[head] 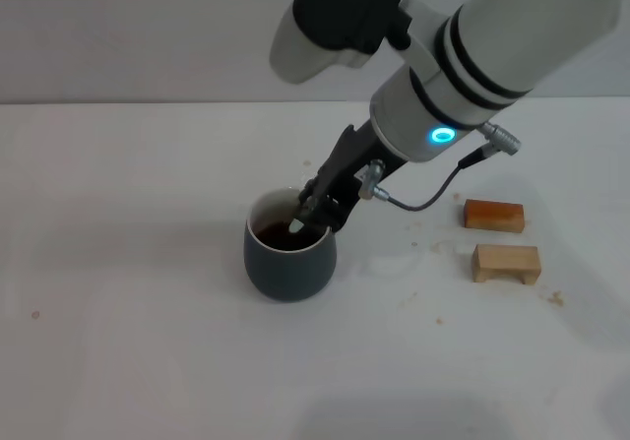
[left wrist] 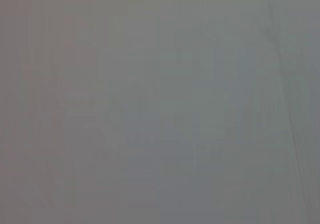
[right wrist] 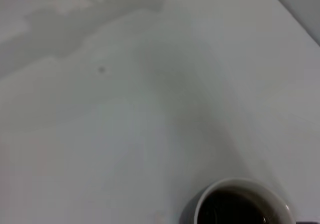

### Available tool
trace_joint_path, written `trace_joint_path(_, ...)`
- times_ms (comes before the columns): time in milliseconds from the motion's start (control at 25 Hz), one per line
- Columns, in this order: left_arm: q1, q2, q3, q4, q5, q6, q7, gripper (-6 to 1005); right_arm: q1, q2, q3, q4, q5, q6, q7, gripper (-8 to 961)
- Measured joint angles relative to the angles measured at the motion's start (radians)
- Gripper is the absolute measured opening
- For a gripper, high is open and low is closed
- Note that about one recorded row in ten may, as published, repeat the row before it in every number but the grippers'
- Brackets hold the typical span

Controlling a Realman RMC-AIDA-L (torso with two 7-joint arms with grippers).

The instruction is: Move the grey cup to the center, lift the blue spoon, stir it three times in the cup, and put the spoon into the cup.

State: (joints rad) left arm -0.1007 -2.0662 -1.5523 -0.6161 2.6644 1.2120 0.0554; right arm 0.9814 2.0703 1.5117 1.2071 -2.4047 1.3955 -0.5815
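Right under my right pincer [head: 313, 216] sits the grey cup [head: 288, 255], already around the middle of the white worktop [head: 118, 342], so I judge that step done. The pincer is clenched on the blue spoon [head: 296, 227], whose tip dips into the dark liquid just below the fingers. I take it the stirring is over; I cannot tell how many turns are made. Letting the spoon go into the cup remains. Farther off to the pincer's right lie two wooden blocks [head: 500, 239]. My left pincer is out of sight.

lab test bench | bare white tabletop [head: 118, 361] | plain grey wall [head: 128, 27]
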Motion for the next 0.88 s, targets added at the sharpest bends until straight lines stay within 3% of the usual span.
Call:
trace_joint_path(200, 0.004, 0.001, 0.0, 0.003, 0.0, 0.017, 0.0, -2, -0.01, 0.002, -0.045, 0.013, -0.023, -0.027, 0.006, 125)
trace_joint_path(560, 0.006, 0.002, 0.0, -0.001, 0.0, 0.015, 0.0, -2, -0.059, 0.001, -0.048, 0.067, -0.05, -0.116, 0.005, 341)
trace_joint_path(640, 0.004, 0.002, 0.001, 0.0, 0.0, 0.015, 0.0, -2, -0.095, 0.0, -0.047, 0.111, -0.076, -0.182, -0.008, 369)
trace_joint_path(680, 0.003, 0.002, 0.001, 0.001, 0.0, 0.015, 0.0, -2, -0.157, 0.002, -0.051, 0.189, -0.138, -0.284, -0.016, 382)
trace_joint_path(720, 0.003, 0.002, 0.001, 0.001, 0.0, 0.015, 0.0, -2, -0.157, 0.002, -0.051, 0.189, -0.138, -0.284, -0.016, 396)
trace_joint_path(760, 0.003, 0.002, 0.001, 0.001, 0.0, 0.015, 0.0, -2, -0.197, 0.003, -0.054, 0.233, -0.173, -0.344, -0.02, 410)
trace_joint_path(800, 0.001, 0.002, 0.001, 0.002, 0.001, 0.014, 0.0, -2, -0.291, 0.005, -0.065, 0.314, -0.222, -0.472, -0.031, 410)
trace_joint_path(840, 0.001, 0.002, 0.001, 0.002, 0.001, 0.014, 0.0, -2, -0.291, 0.005, -0.065, 0.314, -0.222, -0.472, -0.031, 410)
trace_joint_path(880, -0.008, 0.002, 0.002, 0.015, 0.002, 0.013, 0.0, -2, -0.343, 0.005, -0.07, 0.347, -0.236, -0.536, -0.04, 410)
